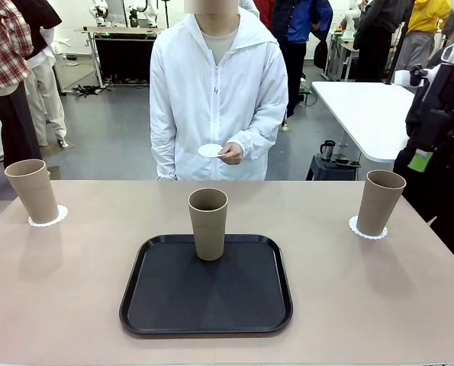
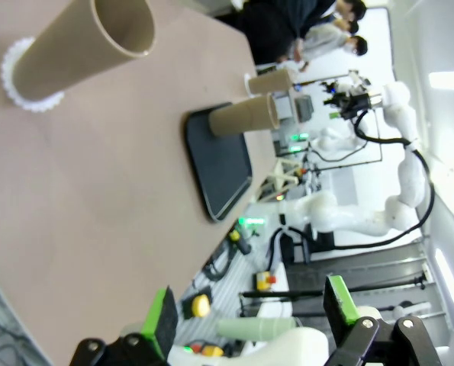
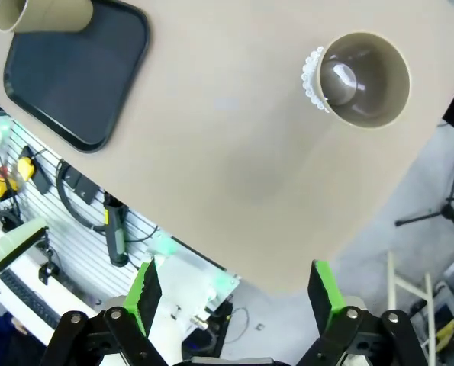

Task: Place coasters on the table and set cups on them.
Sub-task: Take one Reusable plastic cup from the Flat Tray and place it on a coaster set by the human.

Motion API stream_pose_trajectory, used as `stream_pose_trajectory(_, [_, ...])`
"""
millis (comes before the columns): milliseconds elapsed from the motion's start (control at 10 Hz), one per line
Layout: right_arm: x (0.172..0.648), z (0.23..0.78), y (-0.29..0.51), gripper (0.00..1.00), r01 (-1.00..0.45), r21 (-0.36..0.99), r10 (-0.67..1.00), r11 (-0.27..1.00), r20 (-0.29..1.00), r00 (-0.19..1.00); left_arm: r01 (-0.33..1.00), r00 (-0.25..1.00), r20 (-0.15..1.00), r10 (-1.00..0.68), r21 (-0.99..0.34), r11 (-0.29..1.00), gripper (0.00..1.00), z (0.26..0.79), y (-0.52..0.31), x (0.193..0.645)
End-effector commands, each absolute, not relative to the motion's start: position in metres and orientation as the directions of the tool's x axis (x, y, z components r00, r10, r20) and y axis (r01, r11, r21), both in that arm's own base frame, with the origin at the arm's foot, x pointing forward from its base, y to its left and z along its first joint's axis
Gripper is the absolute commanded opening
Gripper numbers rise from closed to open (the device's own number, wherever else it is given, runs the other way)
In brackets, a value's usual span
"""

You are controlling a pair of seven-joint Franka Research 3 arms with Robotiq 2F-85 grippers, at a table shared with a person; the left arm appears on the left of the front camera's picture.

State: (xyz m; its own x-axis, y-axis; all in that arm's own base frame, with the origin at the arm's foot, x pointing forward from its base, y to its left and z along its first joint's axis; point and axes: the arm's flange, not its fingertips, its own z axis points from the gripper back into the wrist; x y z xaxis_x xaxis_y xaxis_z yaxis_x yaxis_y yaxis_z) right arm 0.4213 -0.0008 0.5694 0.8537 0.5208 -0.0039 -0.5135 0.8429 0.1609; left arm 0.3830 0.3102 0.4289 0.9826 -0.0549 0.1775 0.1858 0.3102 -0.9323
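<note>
Three tan cups stand on the beige table (image 1: 74,282). The left cup (image 1: 31,191) rests on a white coaster (image 1: 55,219), and the right cup (image 1: 381,202) on another coaster (image 1: 355,226). A third cup (image 1: 208,223) stands on the black tray (image 1: 206,293). The person holds one more coaster (image 1: 210,150) in a hand (image 1: 232,153). My left gripper (image 2: 249,316) hangs open off the table's end, with the left cup (image 2: 85,47) and its coaster (image 2: 17,80) ahead. High above the table's corner, my right gripper (image 3: 230,293) is open, looking down on the right cup (image 3: 364,78).
A person in a white jacket (image 1: 217,91) stands at the far edge. A white table (image 1: 371,110) stands back right with a small dark mug (image 1: 328,149) near it. The right arm's dark bulk (image 1: 440,152) sits at the right edge.
</note>
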Motion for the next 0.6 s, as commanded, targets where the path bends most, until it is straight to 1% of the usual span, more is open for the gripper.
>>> stream_pose_trajectory(0, [0.4126,0.5654,-0.0092,1.00,-0.526,0.154,0.530,0.836,0.018,0.848,0.176,0.984,0.171,-0.045,-0.933,0.315,1.00,0.4319,0.3103,0.3829])
stream_pose_trajectory(500, [0.4126,0.5654,-0.0092,1.00,-0.526,0.154,0.530,0.836,0.018,0.848,0.176,0.984,0.171,-0.045,-0.933,0.315,1.00,0.4319,0.3103,0.3829])
